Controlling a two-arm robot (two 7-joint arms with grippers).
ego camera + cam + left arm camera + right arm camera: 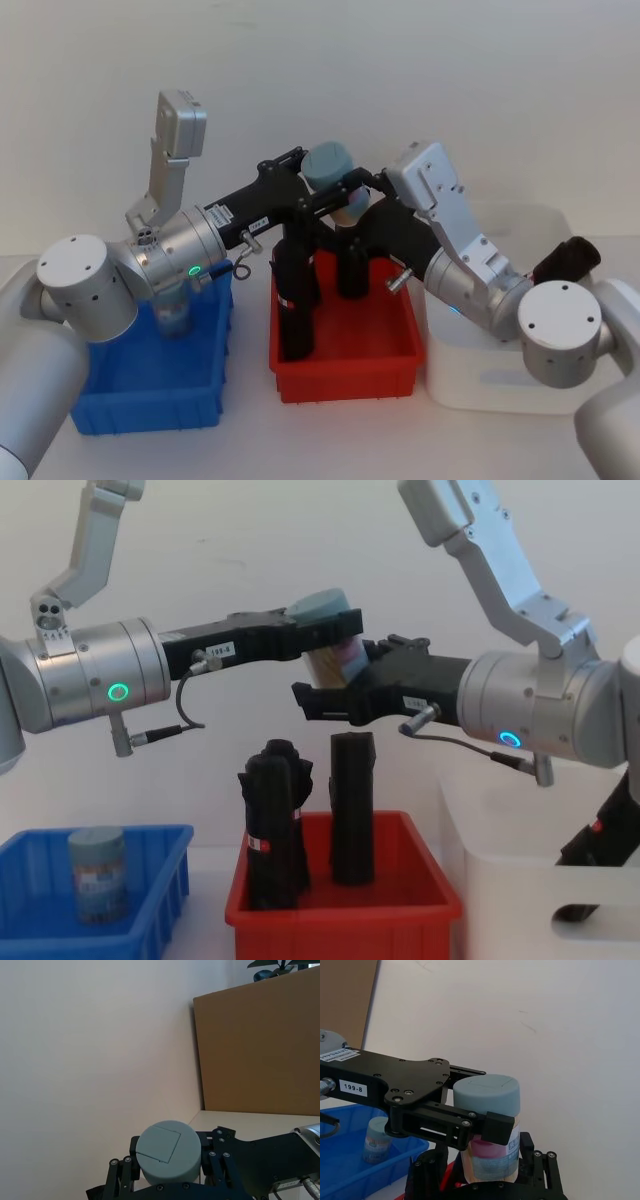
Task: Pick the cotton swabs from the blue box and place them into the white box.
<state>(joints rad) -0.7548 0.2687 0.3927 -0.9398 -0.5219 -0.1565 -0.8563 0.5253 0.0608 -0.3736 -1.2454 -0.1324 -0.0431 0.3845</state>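
Fingers of the left gripper [322, 188] clamp the lidded end of a raised jar of cotton swabs [334, 180] in the head view, while the right gripper [350, 215] closes around the jar's lower body; both meet above the red bin [345, 352], between the blue box [150, 385] and the white box [500, 375]. Judgement: a mid-air handover is in hand, left to right. Left wrist view: the grey-blue lid [168, 1151] sits between black fingers [220, 1157]; open wall beyond, a cardboard box [257, 1045] well apart. Right wrist view: left-arm fingers [470, 1127] pinch just under the lid, the right arm's own linkage cradles the labelled body, and a second jar [376, 1139] stands in the blue box. Chest view: tall black cylinders [352, 805] stand directly below the exchange, clear of it. The next move calls for the left fingers to release first, then a carry rightward over the white box's rim; room there looks open.
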